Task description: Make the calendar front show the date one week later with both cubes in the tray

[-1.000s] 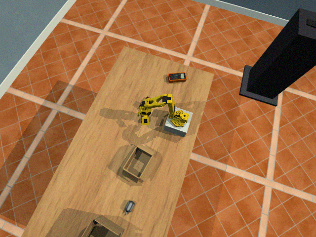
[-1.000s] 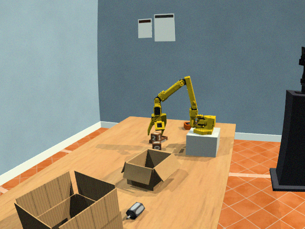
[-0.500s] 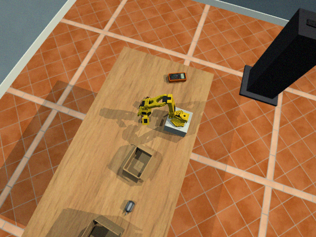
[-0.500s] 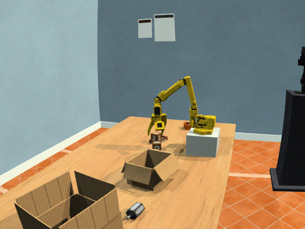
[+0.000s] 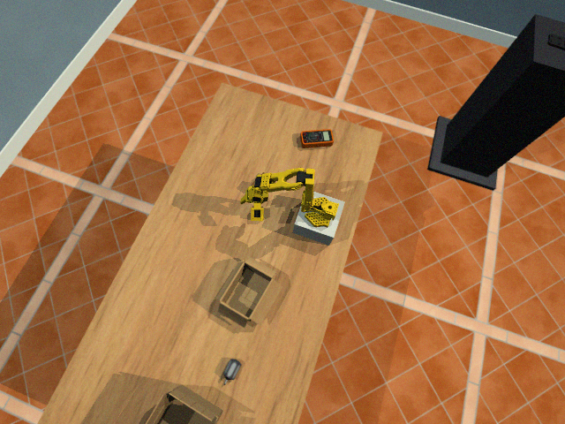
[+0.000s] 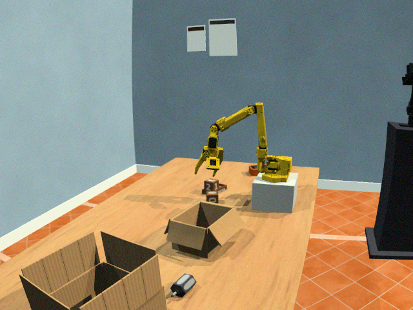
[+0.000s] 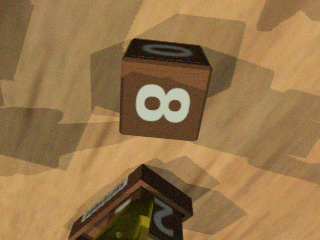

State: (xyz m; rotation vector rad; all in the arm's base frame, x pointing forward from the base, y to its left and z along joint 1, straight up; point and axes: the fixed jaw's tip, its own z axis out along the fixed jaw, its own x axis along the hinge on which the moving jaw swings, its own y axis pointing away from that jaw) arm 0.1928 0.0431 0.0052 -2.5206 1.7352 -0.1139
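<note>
A brown cube point(image 6: 211, 198) point(image 7: 162, 102) lies loose on the table beside the tray. In the wrist view a sideways 8 is on its top and a 0 on a side. The brown tray point(image 6: 222, 190) point(image 7: 181, 198) holds the other cube point(image 6: 208, 187) point(image 7: 168, 226) at its end nearest the loose cube. That cube shows a 2 on the tray's end side and an upright 1 towards the robot. My gripper point(image 6: 204, 174) is open and empty above the tray and cubes. One jaw covers part of the tray in the wrist view; the arm hides the cubes in the top view.
An open cardboard box point(image 5: 237, 310) point(image 6: 186, 233) stands near the loose cube. A larger box point(image 5: 196, 397) point(image 6: 133, 283), a grey bottle-like object point(image 5: 232, 369) point(image 6: 184, 284) and an orange multimeter point(image 5: 316, 138) point(image 6: 253, 170) also stand on the table. The arm's base is on a white block point(image 5: 314, 233) point(image 6: 273, 196).
</note>
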